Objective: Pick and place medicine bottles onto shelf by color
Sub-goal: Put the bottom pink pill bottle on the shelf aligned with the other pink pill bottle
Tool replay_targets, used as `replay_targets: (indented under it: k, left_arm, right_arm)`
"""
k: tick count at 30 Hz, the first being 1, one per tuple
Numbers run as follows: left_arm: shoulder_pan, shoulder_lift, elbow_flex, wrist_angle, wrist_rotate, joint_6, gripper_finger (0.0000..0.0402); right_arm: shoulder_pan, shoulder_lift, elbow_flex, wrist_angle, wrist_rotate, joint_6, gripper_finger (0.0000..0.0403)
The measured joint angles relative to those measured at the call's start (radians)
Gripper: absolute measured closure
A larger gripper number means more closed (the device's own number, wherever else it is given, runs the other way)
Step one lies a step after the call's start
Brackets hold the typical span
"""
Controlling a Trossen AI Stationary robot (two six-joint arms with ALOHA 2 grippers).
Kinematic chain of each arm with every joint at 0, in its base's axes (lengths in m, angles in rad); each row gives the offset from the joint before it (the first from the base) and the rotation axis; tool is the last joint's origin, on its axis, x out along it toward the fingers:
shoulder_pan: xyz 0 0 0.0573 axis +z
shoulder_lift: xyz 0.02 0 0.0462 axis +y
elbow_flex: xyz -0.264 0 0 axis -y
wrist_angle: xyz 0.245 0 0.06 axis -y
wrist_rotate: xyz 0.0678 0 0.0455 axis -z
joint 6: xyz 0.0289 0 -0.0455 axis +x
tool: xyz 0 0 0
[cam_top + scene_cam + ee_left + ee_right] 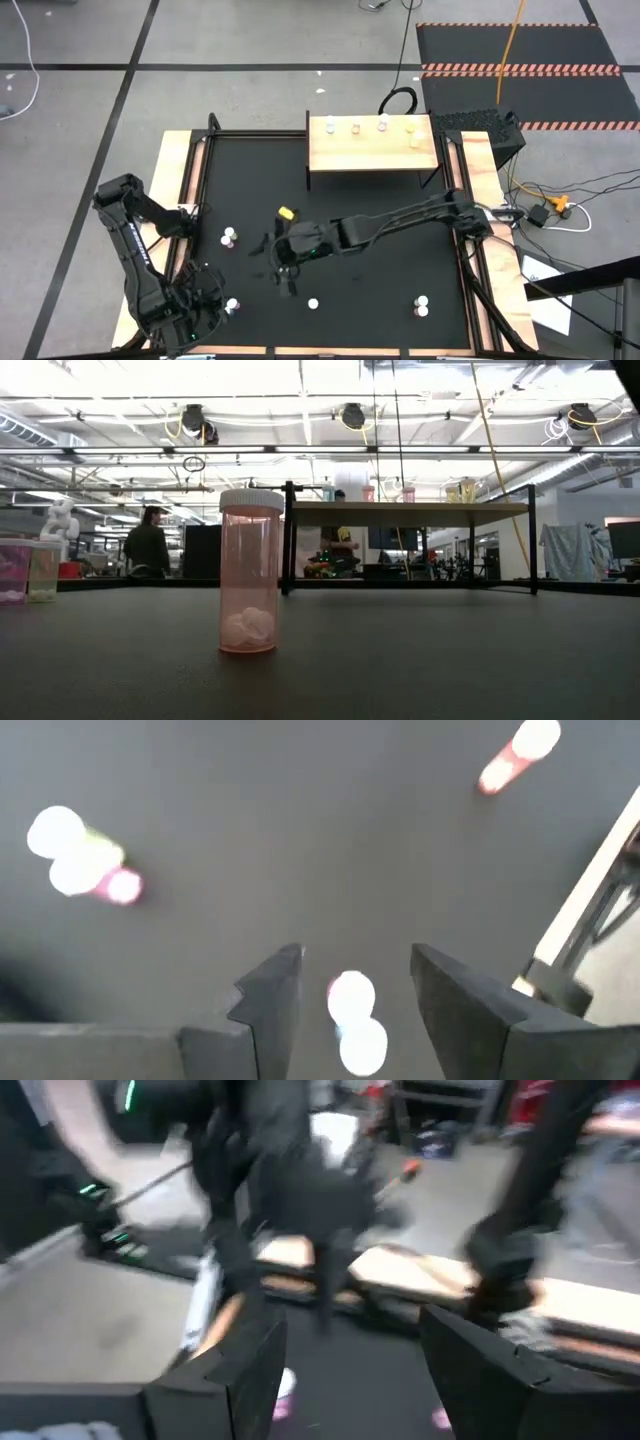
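Several medicine bottles with white caps stand on the black table: two (229, 237) at the left, one (313, 303) near the front, two (421, 305) at the front right. The pink one (248, 575) stands close to the low camera. Several more stand on the light-wood shelf (372, 155) at the far edge. My left gripper (357, 952) is open at the front left, its fingers on either side of two upright bottles (352, 1000), with gaps on both sides. My right gripper (352, 1320) hovers open and empty over the table's middle (275, 255).
A small yellow thing (287, 213) shows just beyond my right gripper. Black posts and pale wooden strips (180, 200) edge the table. The shelf stands on thin black legs (531, 540). People and benches show in the room behind.
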Motion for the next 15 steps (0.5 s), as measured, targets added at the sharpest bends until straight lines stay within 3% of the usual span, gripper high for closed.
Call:
replay_targets:
  k: [3, 9, 15]
  left_arm:
    - [-0.007, 0.000, -0.066, 0.071, -0.059, -0.003, 0.0199]
    - [0.033, 0.000, -0.169, 0.198, -0.002, -0.039, 0.0151]
    - [0.101, 0.000, -0.236, 0.369, 0.014, 0.114, 0.0137]
  right_arm:
    - [-0.001, -0.078, 0.000, -0.098, 0.091, -0.015, 0.0179]
    - [0.000, -0.187, 0.000, -0.311, 0.212, 0.018, 0.0179]
    - [0.000, -0.214, 0.000, -0.502, 0.315, 0.042, 0.0179]
